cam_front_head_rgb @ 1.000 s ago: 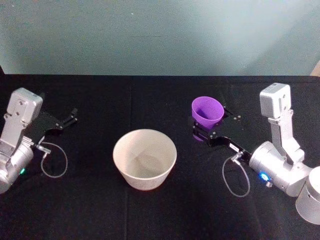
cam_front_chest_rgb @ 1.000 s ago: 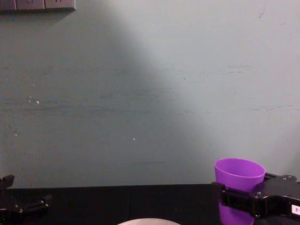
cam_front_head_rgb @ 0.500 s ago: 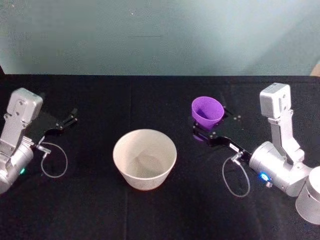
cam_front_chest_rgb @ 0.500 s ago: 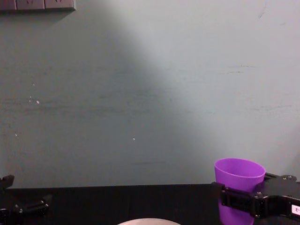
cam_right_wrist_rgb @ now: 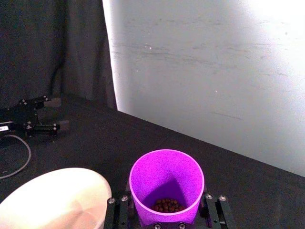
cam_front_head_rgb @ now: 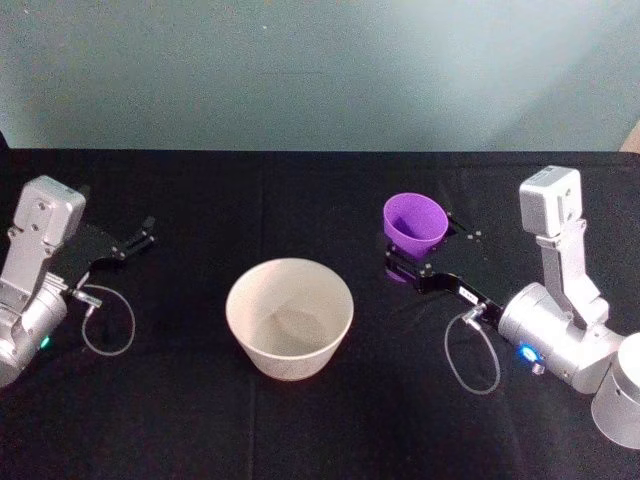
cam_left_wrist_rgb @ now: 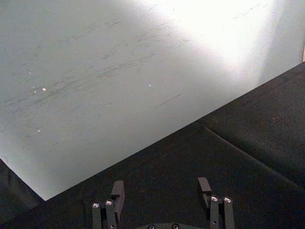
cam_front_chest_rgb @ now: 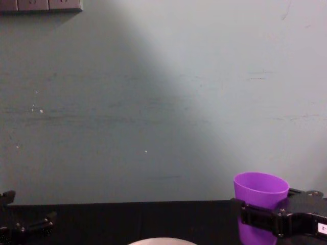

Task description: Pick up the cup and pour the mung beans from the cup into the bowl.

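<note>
**Right of the bowl: cup gripped, upright, not yet tipped**

To the right of the bowl (cam_front_head_rgb: 233,300) and slightly behind it, we found the cup (cam_front_head_rgb: 414,222) upright, rim up, its long axis vertical. The right gripper (cam_front_head_rgb: 418,246) reached in from the side away from the bowl. Its fingers lay narrow against both sides of the cup's lower wall, so we judged it to be holding the cup. In the right wrist view the mung beans (cam_right_wrist_rgb: 165,205) lay in a small heap at the cup's bottom. The bowl's inside looked bare.

We could not tell whether the cup's base was off the table.

The left gripper (cam_front_head_rgb: 140,234) sat well to the left of the bowl, fingers wide apart and empty.

We judged that the right arm, much the nearer, should carry the cup leftward over the bowl's rim. It should then tilt the cup's axis towards the bowl.
</note>
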`<state>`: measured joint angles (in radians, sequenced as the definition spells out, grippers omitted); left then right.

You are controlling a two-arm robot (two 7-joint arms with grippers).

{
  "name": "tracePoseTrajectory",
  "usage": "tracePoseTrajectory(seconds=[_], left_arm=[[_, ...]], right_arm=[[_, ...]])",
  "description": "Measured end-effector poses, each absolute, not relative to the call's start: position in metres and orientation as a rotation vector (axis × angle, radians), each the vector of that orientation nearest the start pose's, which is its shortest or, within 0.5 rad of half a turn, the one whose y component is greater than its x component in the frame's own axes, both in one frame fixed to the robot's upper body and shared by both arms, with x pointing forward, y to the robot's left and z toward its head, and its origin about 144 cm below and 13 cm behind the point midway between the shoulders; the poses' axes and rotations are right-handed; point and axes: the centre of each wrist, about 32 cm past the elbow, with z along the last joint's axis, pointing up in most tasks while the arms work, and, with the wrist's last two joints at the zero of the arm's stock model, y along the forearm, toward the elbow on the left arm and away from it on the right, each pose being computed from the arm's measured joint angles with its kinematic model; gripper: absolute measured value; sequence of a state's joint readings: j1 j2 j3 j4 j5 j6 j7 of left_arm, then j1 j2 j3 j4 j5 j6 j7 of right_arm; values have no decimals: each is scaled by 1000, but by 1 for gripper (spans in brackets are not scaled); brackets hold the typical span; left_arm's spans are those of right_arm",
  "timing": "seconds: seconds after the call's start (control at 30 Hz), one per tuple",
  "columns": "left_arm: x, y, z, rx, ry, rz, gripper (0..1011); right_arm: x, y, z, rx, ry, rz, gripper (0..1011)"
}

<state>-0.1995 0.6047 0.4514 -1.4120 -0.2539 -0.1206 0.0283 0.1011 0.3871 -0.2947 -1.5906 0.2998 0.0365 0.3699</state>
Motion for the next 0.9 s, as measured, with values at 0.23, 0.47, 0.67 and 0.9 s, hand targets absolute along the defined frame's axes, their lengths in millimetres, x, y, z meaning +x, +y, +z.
tracePoseTrajectory(seconds=[0.23,0.47,0.67,0.9], left_arm=[[489,310,1140,304,-285,1248,1000],[489,310,1140,304,-285,1248,1000],[489,310,1140,304,-285,1248,1000],[489,310,1140,304,-285,1248,1000]], right_arm=[[475,-249,1167,-98,-46,-922,729],[475,-249,1167,-98,-46,-922,729],[475,-249,1167,-98,-46,-922,729],[475,-249,1167,-98,-46,-922,729]])
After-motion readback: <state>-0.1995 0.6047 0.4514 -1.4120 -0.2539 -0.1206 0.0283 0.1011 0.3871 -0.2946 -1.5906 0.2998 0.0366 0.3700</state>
